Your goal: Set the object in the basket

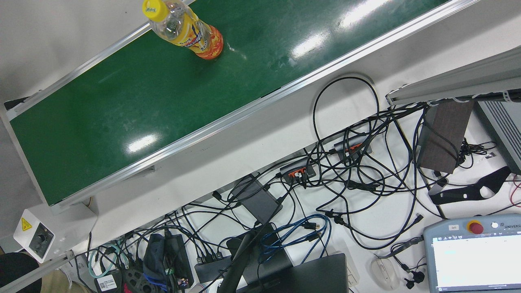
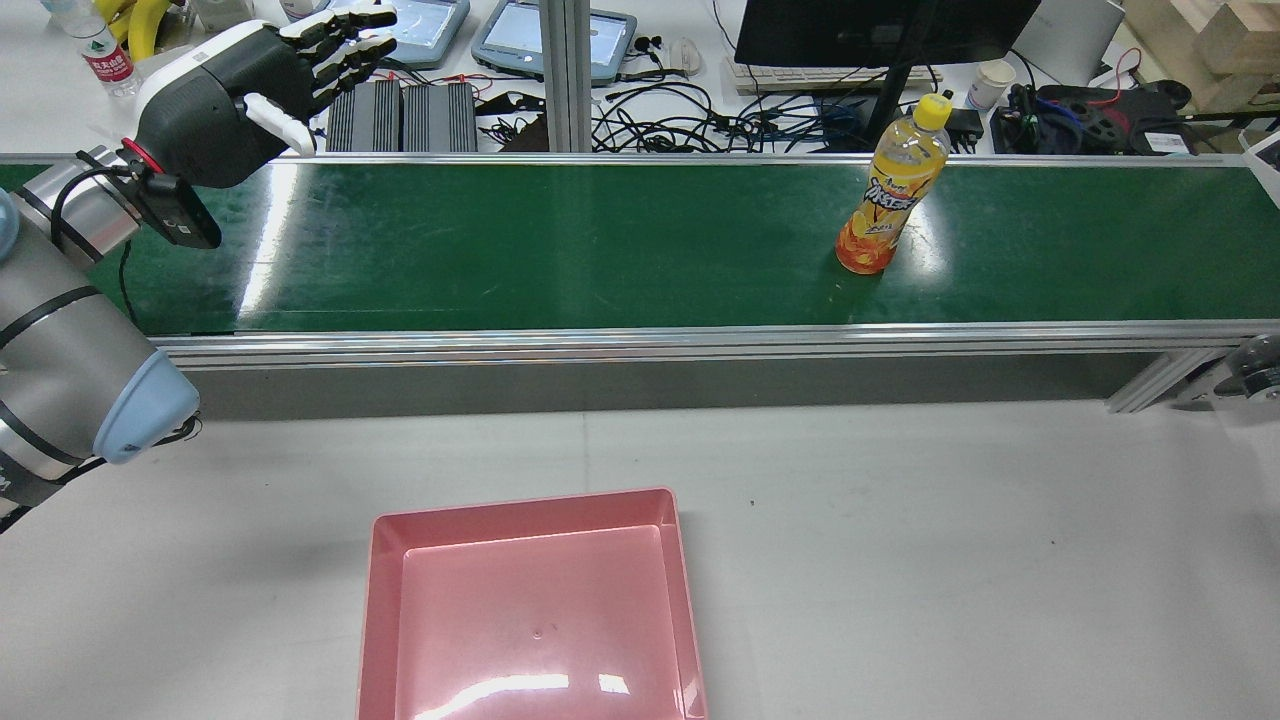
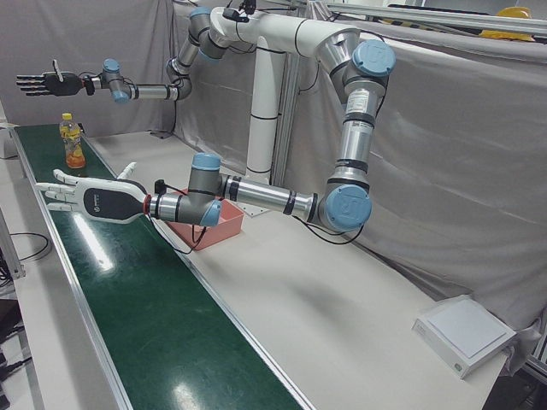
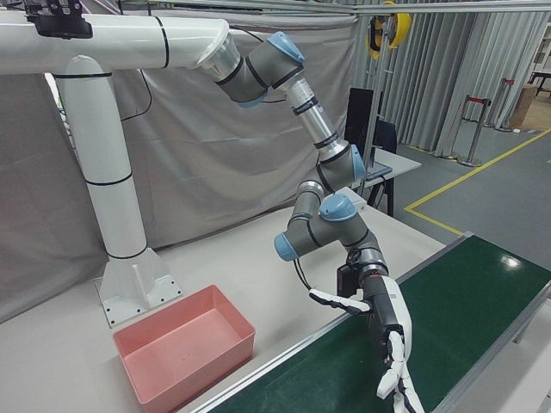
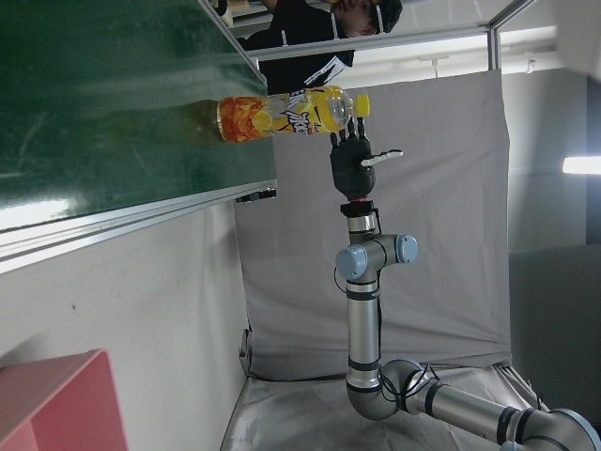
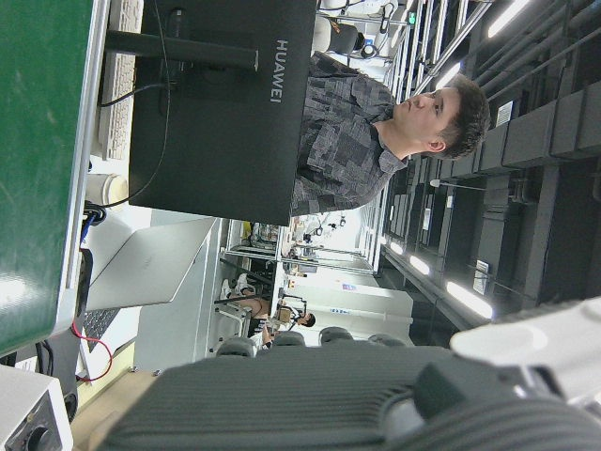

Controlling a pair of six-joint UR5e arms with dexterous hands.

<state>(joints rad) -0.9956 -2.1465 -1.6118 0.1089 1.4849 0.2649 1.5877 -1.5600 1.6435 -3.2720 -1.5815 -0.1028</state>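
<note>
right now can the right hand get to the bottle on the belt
Probably yes. The bottle stands upright and alone on the green belt, and the right hand hangs open in the air beyond it with nothing between them.

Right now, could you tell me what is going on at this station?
A yellow drink bottle stands upright on the green conveyor belt, untouched. The left hand hovers open over the belt's left end in the rear view, far from the bottle. The right hand is raised, open, beyond the bottle. The pink basket on the table holds nothing yet.
</note>
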